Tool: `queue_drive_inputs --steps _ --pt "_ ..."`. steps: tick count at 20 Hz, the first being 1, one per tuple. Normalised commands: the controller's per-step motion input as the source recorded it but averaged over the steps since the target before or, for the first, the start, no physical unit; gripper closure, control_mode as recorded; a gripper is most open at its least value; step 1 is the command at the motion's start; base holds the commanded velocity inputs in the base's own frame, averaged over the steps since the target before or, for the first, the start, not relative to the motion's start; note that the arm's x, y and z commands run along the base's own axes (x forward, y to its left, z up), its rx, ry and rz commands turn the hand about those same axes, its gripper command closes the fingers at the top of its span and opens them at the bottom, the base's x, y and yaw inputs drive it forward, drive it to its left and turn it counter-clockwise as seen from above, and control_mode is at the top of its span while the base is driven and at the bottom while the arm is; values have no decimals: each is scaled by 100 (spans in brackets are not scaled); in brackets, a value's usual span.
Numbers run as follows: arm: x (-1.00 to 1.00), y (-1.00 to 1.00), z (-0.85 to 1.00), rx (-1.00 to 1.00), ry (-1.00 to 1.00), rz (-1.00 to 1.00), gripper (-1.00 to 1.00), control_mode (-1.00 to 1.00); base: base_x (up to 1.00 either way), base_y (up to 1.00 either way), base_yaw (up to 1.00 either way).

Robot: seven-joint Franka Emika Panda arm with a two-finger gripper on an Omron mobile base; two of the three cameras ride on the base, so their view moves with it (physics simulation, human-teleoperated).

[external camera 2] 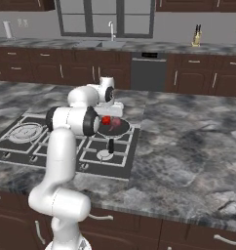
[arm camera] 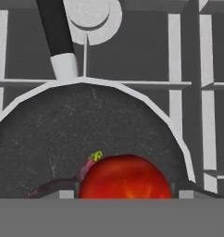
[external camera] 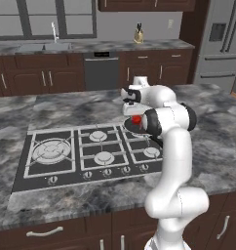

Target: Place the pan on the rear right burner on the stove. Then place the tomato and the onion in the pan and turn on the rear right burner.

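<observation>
Hand view: claw (arm camera: pixel 124 196) clamped on tomato (arm camera: pixel 125 178) over pan (arm camera: pixel 53 139) w/ onion (external camera 2: pixel 116 123) inside; next, let go.

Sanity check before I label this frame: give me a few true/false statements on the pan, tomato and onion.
1. The pan sits on a rear burner grate of the stove. True.
2. The tomato lies on the counter beside the stove. False: it is over the pan, between the tips of the gripper.
3. The pan's handle points toward the front knobs. True.
4. The onion is in the pan. True, going by the maroon ball seen there.
5. The pan covers the large multi-ring burner. False: that burner is bare, at the other end.
</observation>
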Motion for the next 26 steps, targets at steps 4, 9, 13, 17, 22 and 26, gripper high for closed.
queue_drive_inputs --steps 4,9,13,17,22,26 --pt "24 3 -16 0 0 2 100 -100 0 0 0" --pt "2 0 -38 0 0 0 100 -100 0 0 0" --pt "-36 -26 -15 0 1 0 100 -100 0 0 0" --pt "-1 -3 0 0 0 0 100 -100 0 0 0" --pt "0 0 0 0 0 0 -100 -100 0 0 0" --pt "0 0 0 0 0 0 -100 -100 0 0 0"
